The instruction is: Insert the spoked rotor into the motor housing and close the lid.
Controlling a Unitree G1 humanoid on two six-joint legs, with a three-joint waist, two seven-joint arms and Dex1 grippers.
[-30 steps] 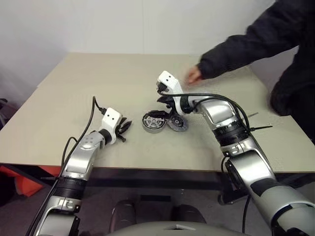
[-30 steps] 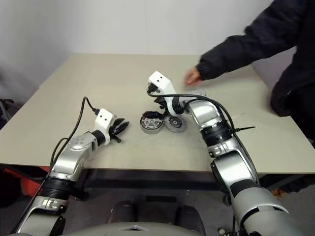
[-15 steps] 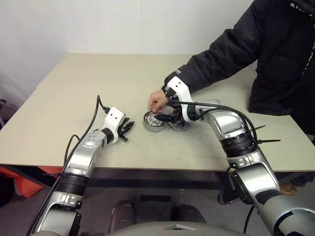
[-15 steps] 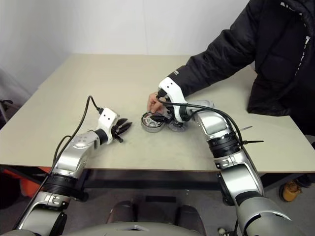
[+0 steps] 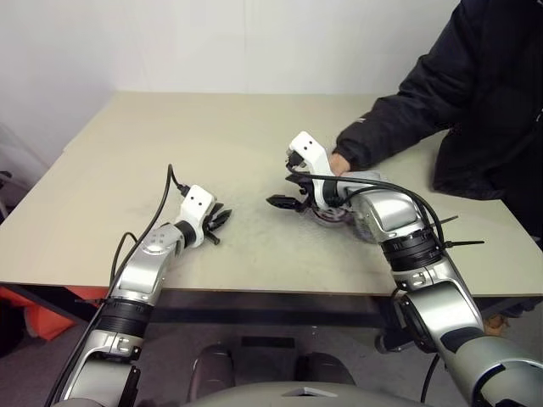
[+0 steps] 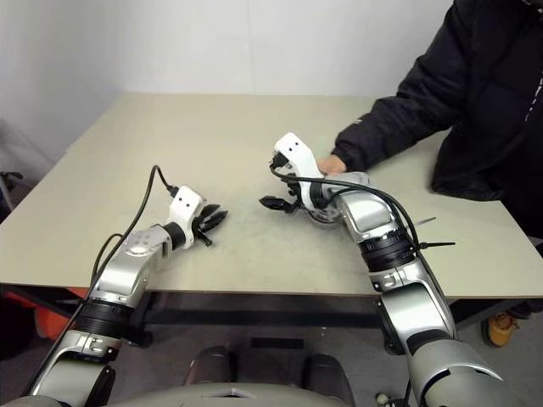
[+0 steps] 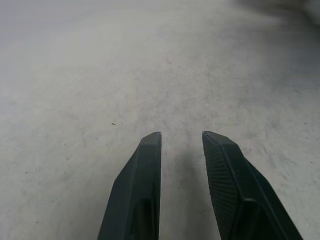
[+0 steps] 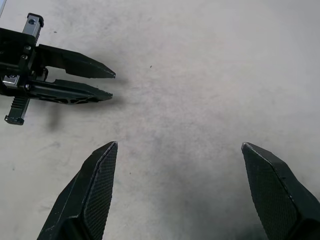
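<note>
Beige tabletop [image 5: 127, 170]: motor housing [image 5: 333, 214] lies just behind the right tool [image 5: 284, 203], released wide, empty; left tool [image 5: 217, 219], narrowly parted, empty, sits farther left.

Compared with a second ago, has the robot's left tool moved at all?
No. The left tool sits at the same spot over the table, just as near its front edge.
</note>
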